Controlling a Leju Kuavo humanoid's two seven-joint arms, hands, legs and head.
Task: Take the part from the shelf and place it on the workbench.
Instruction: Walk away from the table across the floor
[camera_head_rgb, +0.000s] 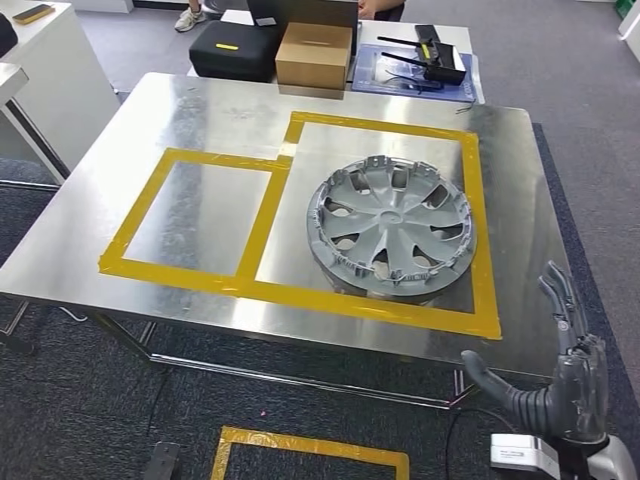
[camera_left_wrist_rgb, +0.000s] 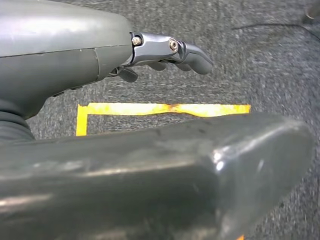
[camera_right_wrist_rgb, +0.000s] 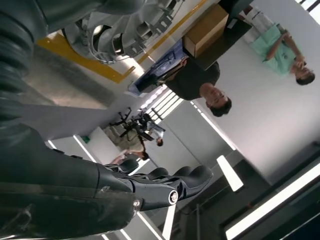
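Observation:
A grey wheel cover (camera_head_rgb: 391, 226) lies flat on the steel workbench (camera_head_rgb: 196, 110), inside the larger yellow-taped rectangle (camera_head_rgb: 483, 240) on its right half. Its rim (camera_right_wrist_rgb: 113, 35) also fills a corner of the right wrist view. My right hand (camera_head_rgb: 562, 375) is raised off the bench's near right corner, fingers spread and empty, well clear of the cover. In its own wrist view the right hand (camera_right_wrist_rgb: 162, 185) points up with nothing in it. My left hand (camera_left_wrist_rgb: 166, 50) hangs over the carpet, fingers extended and holding nothing.
A smaller taped rectangle (camera_head_rgb: 151, 195) marks the bench's left half. Behind the bench sit a cardboard box (camera_head_rgb: 313, 55), a black case (camera_head_rgb: 230, 48) and a blue mat with tools (camera_head_rgb: 411, 70). People stand beyond (camera_right_wrist_rgb: 211, 95). Yellow tape (camera_head_rgb: 302, 445) marks the carpet below.

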